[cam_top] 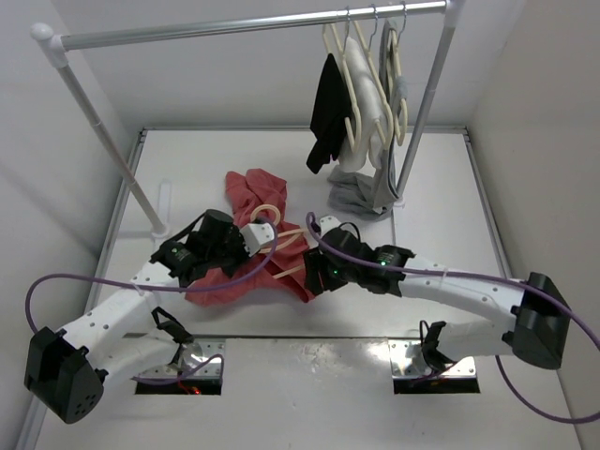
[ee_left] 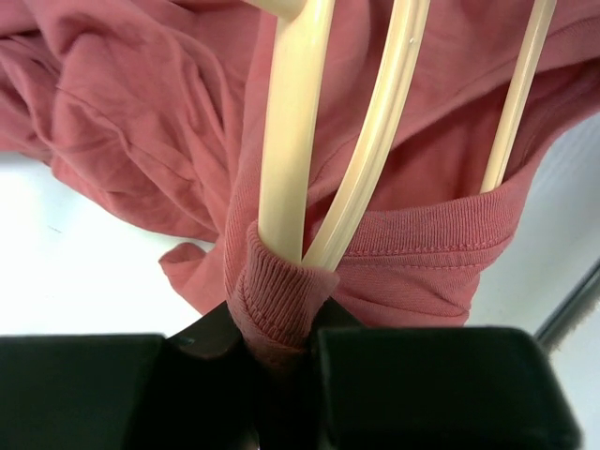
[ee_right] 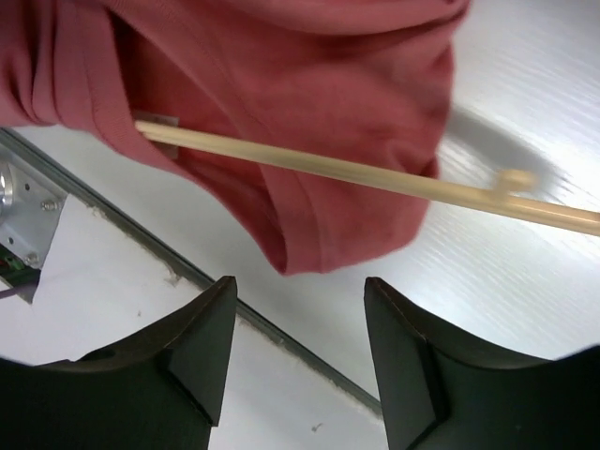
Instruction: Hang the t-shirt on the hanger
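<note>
The faded-red t-shirt (cam_top: 246,192) lies crumpled on the white table, between the two arms. Through it runs the peach hanger (cam_top: 281,239), whose rounded shoulder end curls up by my left gripper (cam_top: 255,234). In the left wrist view, that gripper (ee_left: 281,352) is shut on the ribbed collar of the t-shirt (ee_left: 141,122), which wraps the end of the hanger (ee_left: 291,141). My right gripper (cam_top: 312,267) sits at the cloth's right edge. In its own view my right gripper (ee_right: 298,286) stands open and holds nothing, just below a fold of the t-shirt (ee_right: 328,103) and the hanger's thin bar (ee_right: 375,176).
A clothes rail (cam_top: 244,26) spans the back, with cream hangers (cam_top: 361,75), a black garment (cam_top: 328,112) and a grey garment (cam_top: 361,192) at its right end. The rail's left post (cam_top: 112,150) slants down beside the t-shirt. A table seam (ee_right: 187,272) runs under my right gripper.
</note>
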Available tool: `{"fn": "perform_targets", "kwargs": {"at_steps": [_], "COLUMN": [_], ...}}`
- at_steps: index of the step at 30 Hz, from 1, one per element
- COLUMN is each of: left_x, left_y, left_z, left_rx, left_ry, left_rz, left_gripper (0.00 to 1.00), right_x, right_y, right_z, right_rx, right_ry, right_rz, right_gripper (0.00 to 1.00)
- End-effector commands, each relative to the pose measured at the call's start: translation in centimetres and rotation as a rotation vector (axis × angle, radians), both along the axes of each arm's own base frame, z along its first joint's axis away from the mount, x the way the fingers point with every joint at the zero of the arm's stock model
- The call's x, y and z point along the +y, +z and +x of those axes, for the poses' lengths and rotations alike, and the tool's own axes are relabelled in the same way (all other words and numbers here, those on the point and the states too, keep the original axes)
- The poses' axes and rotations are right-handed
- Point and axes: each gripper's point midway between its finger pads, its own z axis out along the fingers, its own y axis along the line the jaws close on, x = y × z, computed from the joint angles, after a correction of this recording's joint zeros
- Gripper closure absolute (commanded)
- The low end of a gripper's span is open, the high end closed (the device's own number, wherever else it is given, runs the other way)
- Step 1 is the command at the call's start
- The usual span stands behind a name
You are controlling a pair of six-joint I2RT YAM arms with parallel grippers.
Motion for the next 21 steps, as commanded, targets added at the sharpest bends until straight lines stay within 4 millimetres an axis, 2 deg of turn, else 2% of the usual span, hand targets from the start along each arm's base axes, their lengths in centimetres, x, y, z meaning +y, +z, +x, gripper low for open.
{"fn": "perform_targets", "kwargs": {"at_steps": [1,4,7,8,11,13,15,17,19,21], "left_x": [-1.0,-0.7,-0.6,-0.6,-0.4,-0.4,-0.5,-0.5,-0.5,-0.3], "left_y": [2.0,2.0,1.6,1.9,1.7,1.7,1.7,1.7,1.7,1.7], "left_z": [1.3,1.5,1.3,1.3,1.5,1.5,1.3,1.3,1.3,1.5], "left_rx": [-0.080,-0.088,-0.081,-0.094,-0.094,-0.094,-0.090,-0.090,-0.090,-0.090], "left_ry": [0.024,0.035,0.035,0.028,0.037,0.037,0.028,0.028,0.028,0.037], "left_rz": [-0.068,-0.073,-0.068,-0.067,-0.066,-0.066,-0.073,-0.074,-0.074,-0.073], "left_gripper": [1.00,1.00,1.00,1.00,1.00,1.00,1.00,1.00,1.00,1.00], "right_x": [3.1,3.5,4.1,3.7,3.7,2.9,2.4,2.8,2.6,2.5], "right_y": [1.1,-1.5,-2.5,-3.1,-3.0,-4.0,-5.4,-5.7,-7.1,-7.8], "right_z": [-0.1,-0.6,-0.6,-0.2,1.0,1.8,1.8,2.0,1.9,1.8], "right_rx": [-0.006,0.023,0.030,0.026,-0.005,-0.017,0.004,0.009,0.026,0.027], "right_ry": [0.041,0.061,0.075,0.046,-0.024,-0.099,-0.117,-0.117,-0.116,-0.116], "right_rz": [0.061,0.014,-0.024,-0.053,-0.058,-0.090,-0.145,-0.154,-0.192,-0.193], "right_gripper": [0.43,0.41,0.41,0.43,0.49,0.60,0.65,0.65,0.65,0.61]}}
